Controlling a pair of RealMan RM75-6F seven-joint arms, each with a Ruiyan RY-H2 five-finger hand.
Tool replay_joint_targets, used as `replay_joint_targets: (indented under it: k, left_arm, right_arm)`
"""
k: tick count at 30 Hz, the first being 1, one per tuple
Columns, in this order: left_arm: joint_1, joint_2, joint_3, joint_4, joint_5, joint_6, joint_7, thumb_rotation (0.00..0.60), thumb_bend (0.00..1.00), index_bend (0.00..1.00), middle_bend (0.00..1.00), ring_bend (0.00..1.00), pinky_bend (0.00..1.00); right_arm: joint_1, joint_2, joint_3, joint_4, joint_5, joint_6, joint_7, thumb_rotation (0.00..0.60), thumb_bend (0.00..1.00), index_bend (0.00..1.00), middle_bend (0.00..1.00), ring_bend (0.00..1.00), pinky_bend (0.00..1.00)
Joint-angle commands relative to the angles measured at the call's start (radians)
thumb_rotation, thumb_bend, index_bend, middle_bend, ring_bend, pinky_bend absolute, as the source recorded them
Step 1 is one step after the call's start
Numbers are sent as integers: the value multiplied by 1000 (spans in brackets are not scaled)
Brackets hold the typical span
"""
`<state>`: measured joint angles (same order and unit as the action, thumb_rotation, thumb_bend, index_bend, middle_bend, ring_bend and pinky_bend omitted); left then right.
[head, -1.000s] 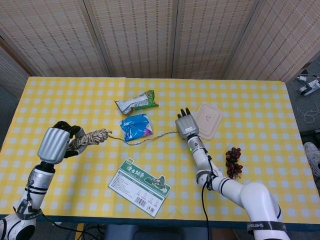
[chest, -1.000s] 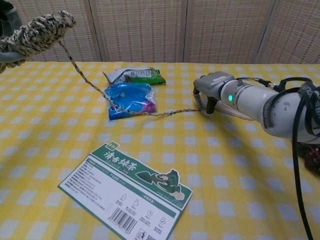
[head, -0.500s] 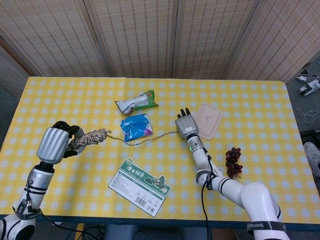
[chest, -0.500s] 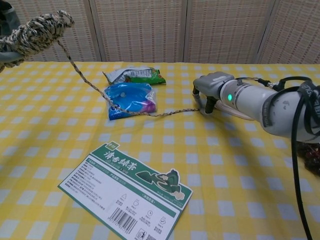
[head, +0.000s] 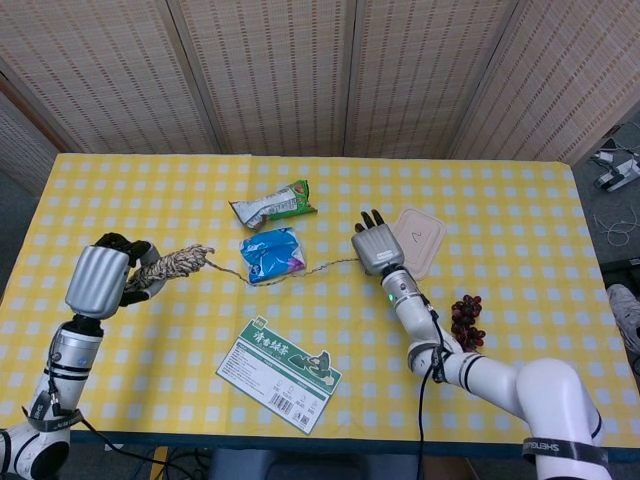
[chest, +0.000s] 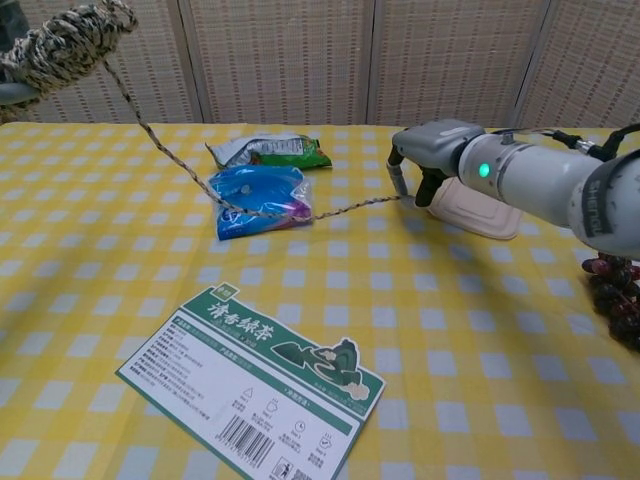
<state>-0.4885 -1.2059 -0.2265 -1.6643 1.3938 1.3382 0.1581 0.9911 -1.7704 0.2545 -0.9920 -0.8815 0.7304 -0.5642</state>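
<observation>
From the head view, the left hand (head: 100, 281) gripped a bundle of twine (head: 176, 264) above the checked table (head: 520, 200), its loose strand running across a blue packet (head: 272, 254) to the right hand (head: 375, 247), which pinched the far end beside a pink tray (head: 420, 240). From the chest view, the strand sagged onto the packet, lifted clear at the right hand (chest: 428, 150); a green card (chest: 255, 385) lay nearer.
</observation>
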Motion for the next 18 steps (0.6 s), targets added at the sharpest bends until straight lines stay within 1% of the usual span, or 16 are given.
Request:
replay_joint_targets:
  k: [1,5,9,11,14,18]
  left_arm:
    - [-12,3,-33,-3,-51,-16,-10,598,305,731,790,584,371]
    - [-29,9,-74,-14,-122,-40,-6,598,305,731,790,584,371]
    - [-55,10,-117,-35,-209,-70,16,596,306,731,790,584,371]
    - [-72,7,-135,-43,-257,-83,54,590,305,731,790,585,371]
    - [-104,-3,-153,-53,-333,-98,142,564,306,729,790,585,371]
    - [-147,-29,-172,-63,-421,-98,246,545,306,726,790,585,371]
  right_arm:
    - [-48,122,-10,-181,-88,78,50,600,416,581,247,28,0]
    - [-82,224,-18,-344,-164,142,78,600,425,586,261,28,0]
    - [-103,317,-25,-495,-223,183,79,600,426,589,274,39,0]
    - [-105,359,-30,-566,-257,200,60,600,426,591,278,41,0]
    - [-102,408,-33,-664,-302,215,41,600,426,597,283,43,0]
    - [-94,458,-21,-766,-353,232,32,600,425,599,285,43,0]
